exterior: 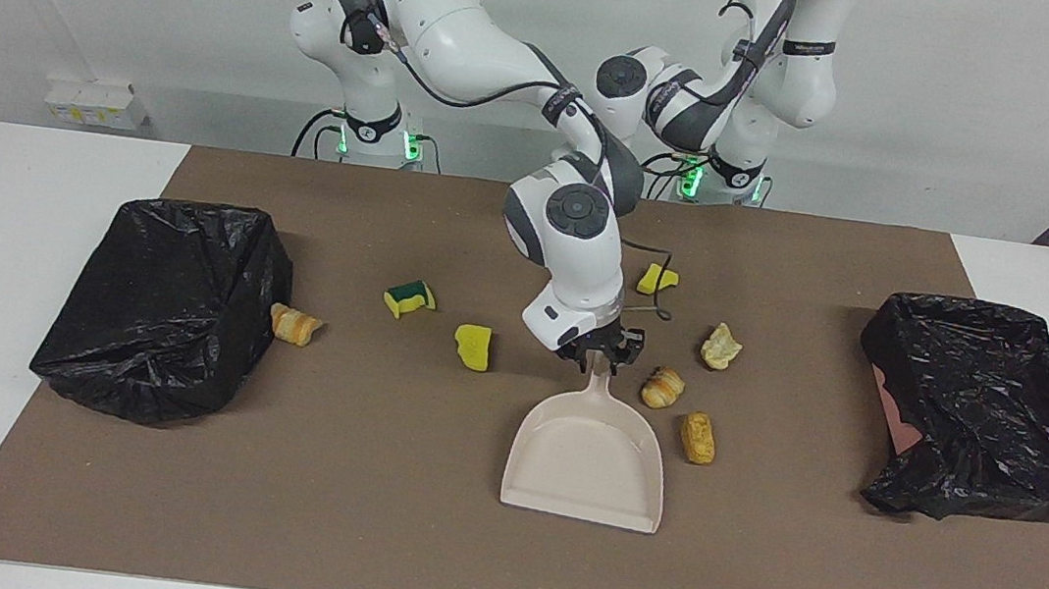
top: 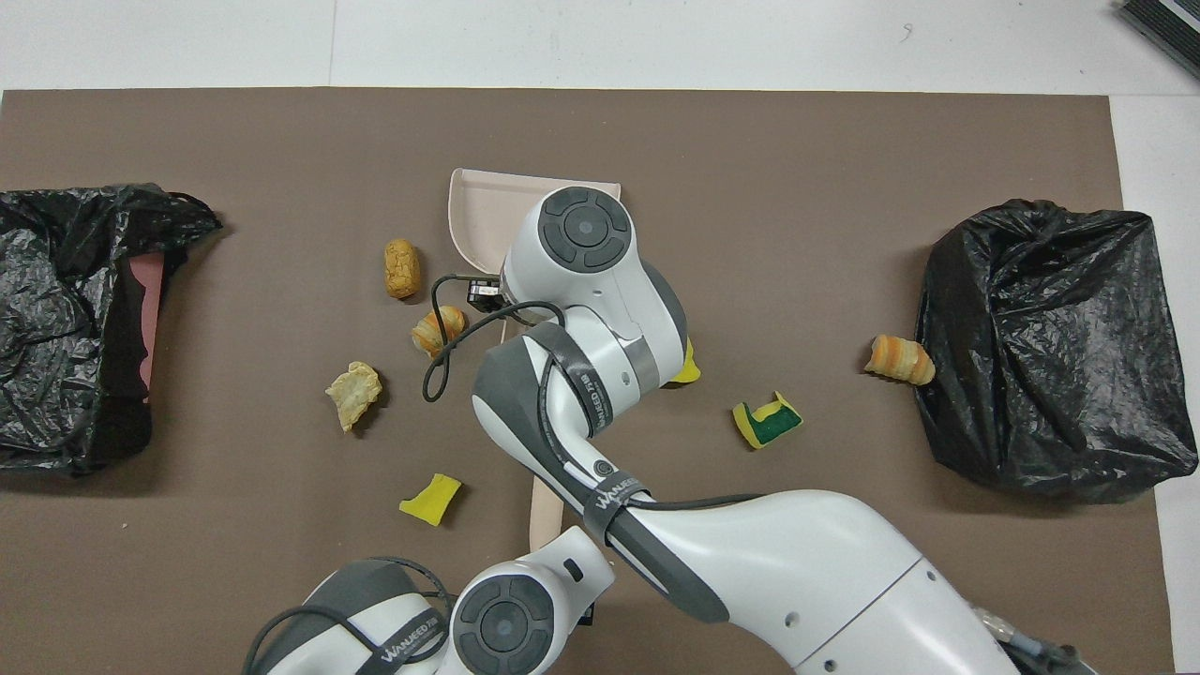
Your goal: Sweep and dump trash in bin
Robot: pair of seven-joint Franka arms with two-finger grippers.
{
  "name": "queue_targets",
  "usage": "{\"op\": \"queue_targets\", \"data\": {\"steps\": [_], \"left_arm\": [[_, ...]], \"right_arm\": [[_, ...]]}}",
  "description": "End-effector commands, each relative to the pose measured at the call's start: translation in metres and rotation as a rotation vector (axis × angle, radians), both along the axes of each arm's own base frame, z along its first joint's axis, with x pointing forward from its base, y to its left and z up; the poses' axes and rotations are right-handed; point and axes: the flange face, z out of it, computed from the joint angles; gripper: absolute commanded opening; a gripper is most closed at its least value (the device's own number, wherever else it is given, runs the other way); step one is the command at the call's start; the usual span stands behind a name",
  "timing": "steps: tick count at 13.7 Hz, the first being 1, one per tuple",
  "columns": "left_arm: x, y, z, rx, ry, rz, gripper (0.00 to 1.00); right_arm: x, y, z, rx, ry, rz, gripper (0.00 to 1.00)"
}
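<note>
text: "WANJEED" | on: band of right arm (top: 614,487) — and band of left arm (top: 408,639)

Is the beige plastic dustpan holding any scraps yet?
Empty: the beige plastic dustpan lies flat on the brown mat with its tray bare; scraps sit around it.
</note>
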Motion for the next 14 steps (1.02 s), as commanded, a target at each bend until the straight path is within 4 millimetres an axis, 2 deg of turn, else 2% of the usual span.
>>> {"op": "queue_targets", "data": {"steps": [1,4,7,9,10,11,14], "left_arm": [[0.023,0.011,0.025,0.011,0.007,0.031,0.00],[0.064,0.042,0.045,0.072,-0.053,0.043,0.00],[0.122,0.099,0.066,0.066,-0.076,0.039,0.00],[0.151,0.138,0.076,0.057,-0.084,0.046,0.00],[0.162,0.159,0.076,0.051,-0.081,0.029,0.00],[0.173,0.182,0.074,0.048,-0.074,0.019,0.00],[0.194,0.231,0.073,0.032,-0.082,0.002,0.00]], "right_arm": [[0.000,0.004,0.003,0.015,0.001,-0.026,0.42],[-0.003,0.004,-0.003,0.005,0.012,-0.018,0.42],[-0.009,0.001,-0.008,-0.008,0.026,-0.011,0.42],[-0.012,0.001,-0.009,-0.013,0.031,-0.006,0.40],[-0.012,0.000,-0.009,-0.015,0.035,-0.006,0.18],[-0.011,0.000,-0.008,-0.016,0.034,-0.005,0.00],[-0.008,-0.005,-0.006,-0.016,0.034,-0.012,0.00]]}}
